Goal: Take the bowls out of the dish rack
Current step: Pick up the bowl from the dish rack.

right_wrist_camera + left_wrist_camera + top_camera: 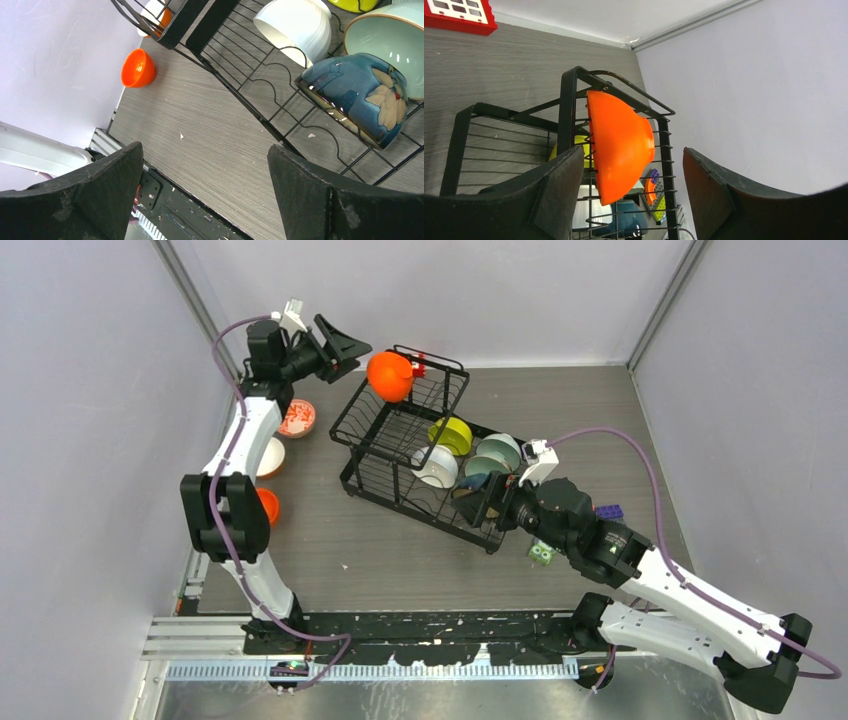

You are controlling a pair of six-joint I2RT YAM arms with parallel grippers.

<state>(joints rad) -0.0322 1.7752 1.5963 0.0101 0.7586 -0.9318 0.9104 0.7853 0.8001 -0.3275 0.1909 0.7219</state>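
Fingers [345,338] of the left gripper [360,353] stand well apart and hold nothing in the top view. They point at the orange bowl [390,376], which perches on edge at the far corner of the dish rack [346,483], in its raised upper basket. We see the left arm reaching far up the left side of the table [560,410], elbow folded, wrist turned rightward toward the rack. The right arm lies low and stretched, with the right gripper [488,502] at the rack's near right corner.

From the left wrist, we look between the two spread pads [556,195] straight at that bowl. Its rim is to the left and its foot to the right, just ahead of the tips and apart from them. We judge it light but hard, glossy, slippery and liable to chip. The rim, one pad inside and one outside, looks the surest hold.

From the right wrist, the jaws gape wide over the table, gripping nothing. A blue flowered bowl [357,95], a white bowl [295,27] and a mint bowl [390,45] rest in the lower tier, beyond the fingertips.
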